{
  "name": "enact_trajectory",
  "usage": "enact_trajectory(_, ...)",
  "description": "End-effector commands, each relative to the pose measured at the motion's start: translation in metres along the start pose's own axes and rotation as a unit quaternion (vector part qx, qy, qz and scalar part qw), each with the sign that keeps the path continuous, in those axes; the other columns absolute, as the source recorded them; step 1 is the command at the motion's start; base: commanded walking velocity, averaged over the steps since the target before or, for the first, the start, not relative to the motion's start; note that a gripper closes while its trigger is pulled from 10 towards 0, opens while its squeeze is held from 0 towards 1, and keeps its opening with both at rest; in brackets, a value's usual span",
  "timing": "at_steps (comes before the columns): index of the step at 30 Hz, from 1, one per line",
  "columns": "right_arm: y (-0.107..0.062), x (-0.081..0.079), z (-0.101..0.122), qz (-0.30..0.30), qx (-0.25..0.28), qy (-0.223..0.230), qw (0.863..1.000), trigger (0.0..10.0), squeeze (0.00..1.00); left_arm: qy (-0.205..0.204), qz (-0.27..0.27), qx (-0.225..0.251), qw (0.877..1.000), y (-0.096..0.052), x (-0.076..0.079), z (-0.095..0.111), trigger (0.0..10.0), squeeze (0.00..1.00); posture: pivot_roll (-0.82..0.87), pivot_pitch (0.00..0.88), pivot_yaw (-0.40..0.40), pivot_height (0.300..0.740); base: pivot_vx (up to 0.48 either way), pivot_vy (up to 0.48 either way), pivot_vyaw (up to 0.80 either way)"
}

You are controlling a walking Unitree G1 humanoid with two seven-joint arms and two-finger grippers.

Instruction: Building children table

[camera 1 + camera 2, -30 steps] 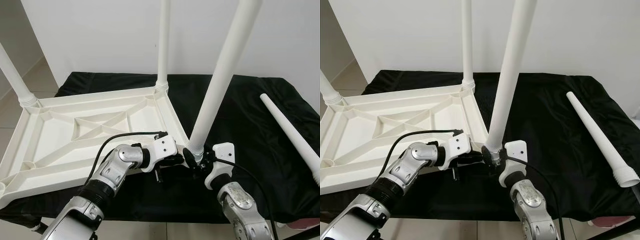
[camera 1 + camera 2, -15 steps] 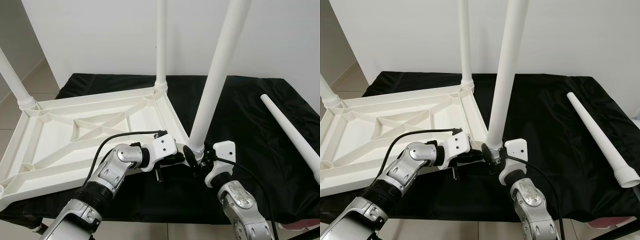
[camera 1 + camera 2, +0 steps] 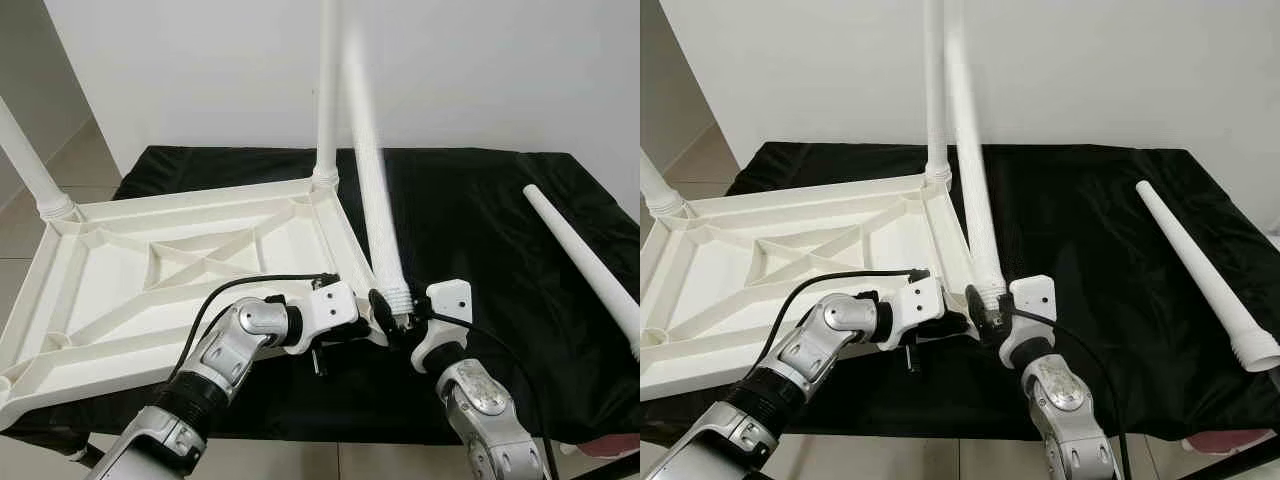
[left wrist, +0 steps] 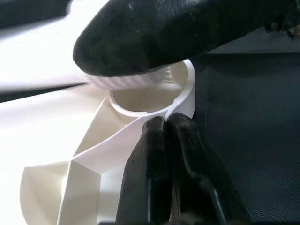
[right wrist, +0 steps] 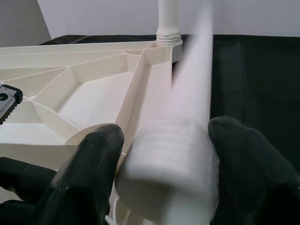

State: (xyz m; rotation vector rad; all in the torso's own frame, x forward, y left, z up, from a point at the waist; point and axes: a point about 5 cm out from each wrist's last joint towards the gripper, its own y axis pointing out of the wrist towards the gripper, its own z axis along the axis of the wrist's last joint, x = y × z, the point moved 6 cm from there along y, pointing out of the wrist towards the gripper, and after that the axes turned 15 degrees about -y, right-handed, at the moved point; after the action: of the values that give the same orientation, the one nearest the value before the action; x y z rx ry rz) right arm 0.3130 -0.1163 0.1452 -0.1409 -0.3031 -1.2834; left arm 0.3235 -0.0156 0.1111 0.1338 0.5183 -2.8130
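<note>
The leg (image 3: 375,215) between the right gripper's fingers has swung over in the last second: it leaned away to the robot's right before, and now it tips the other way, towards the upright leg (image 3: 328,90) at the far corner, smeared by motion. Its threaded foot has stayed low at the near corner of the upturned tabletop (image 3: 150,290), not yet seated. The right gripper's fingers (image 5: 89,164) are spread about as wide as the leg's ribbed end and stand on both sides of it, the socket just beyond them. The left gripper (image 3: 362,325) sits right against that same corner; its two fingers (image 4: 161,159) pinch the tabletop's thin rim between them, tips touching the outer wall of the socket, steadying the tabletop by the look of it. A spare leg (image 3: 585,270) lies on the black cloth (image 3: 480,220), well off to the right gripper's outer side, still to be fitted.
</note>
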Motion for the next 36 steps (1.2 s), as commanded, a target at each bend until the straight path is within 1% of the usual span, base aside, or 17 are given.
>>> enact_trajectory(1,0.0006,0.0003,0.0027,-0.003,0.005,0.003,1.000,10.0,0.00,0.011,0.012,0.021,1.000,-0.0034,-0.0059,0.0117,10.0,0.00,-0.02,0.115,-0.020,0.740,0.000,0.000,0.00)
enact_trajectory(36,0.0006,0.0003,0.0027,-0.003,0.005,0.003,1.000,10.0,0.00,0.011,0.012,0.021,1.000,-0.0034,-0.0059,0.0117,10.0,0.00,-0.02,0.115,-0.020,0.740,0.000,0.000,0.00)
